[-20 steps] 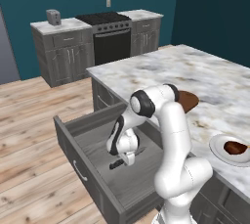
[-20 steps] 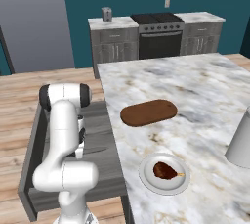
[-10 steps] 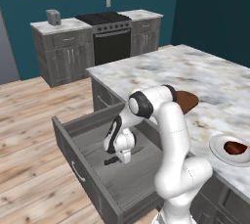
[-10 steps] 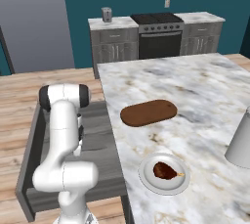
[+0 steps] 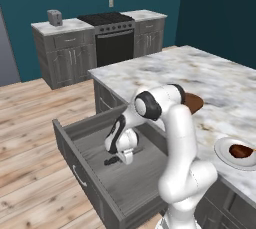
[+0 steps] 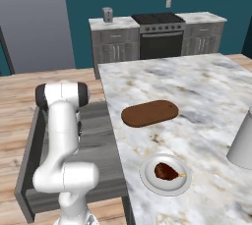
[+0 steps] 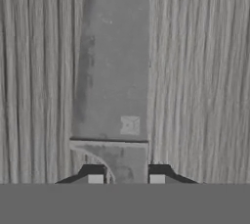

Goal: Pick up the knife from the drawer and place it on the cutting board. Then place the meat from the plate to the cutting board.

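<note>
Marble counter (image 6: 197,86): cutting board (image 6: 149,113), plate (image 6: 147,177) (with meat (image 6: 166,171)).

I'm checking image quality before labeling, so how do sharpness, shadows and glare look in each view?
Left base view: soft render, even light, faint shadow under the end effector in the drawer. Right base view: mildly blurry, no glare on the counter; the plate casts a thin shadow. Hand view: very close, the knife blade looks grainy and flat, no highlights.

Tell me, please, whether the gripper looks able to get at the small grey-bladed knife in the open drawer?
Probably yes: the gripper is down in the open grey drawer, fingers closed on the knife.
</note>
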